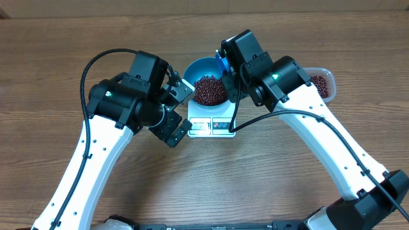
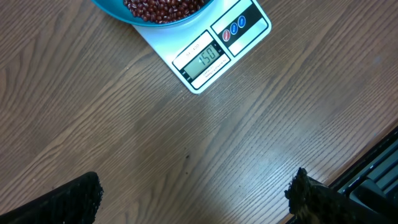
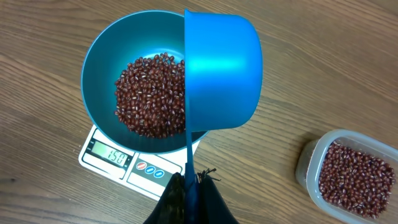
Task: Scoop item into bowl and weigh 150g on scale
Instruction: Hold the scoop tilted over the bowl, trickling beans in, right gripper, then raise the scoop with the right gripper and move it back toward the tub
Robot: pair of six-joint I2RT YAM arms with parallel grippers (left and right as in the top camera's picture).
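The blue bowl [image 1: 209, 68] stands on the white scale [image 1: 211, 126] and holds a heap of red-brown beans [image 1: 210, 90]. In the right wrist view the scale's display [image 3: 109, 153] reads 150. My right gripper [image 3: 191, 186] is shut on the handle of a small blue scoop [image 3: 222, 71], which is turned on its side over the bowl's [image 3: 99, 68] right half, above the beans [image 3: 149, 93]. My left gripper [image 2: 196, 199] is open over bare table, just left of and in front of the scale [image 2: 205, 56]; nothing lies between its fingers.
A clear plastic tub [image 1: 321, 81] with more beans sits at the right, behind the right arm; it shows at the right edge of the right wrist view as the tub [image 3: 348, 171]. The wooden table [image 1: 57, 64] spreads around.
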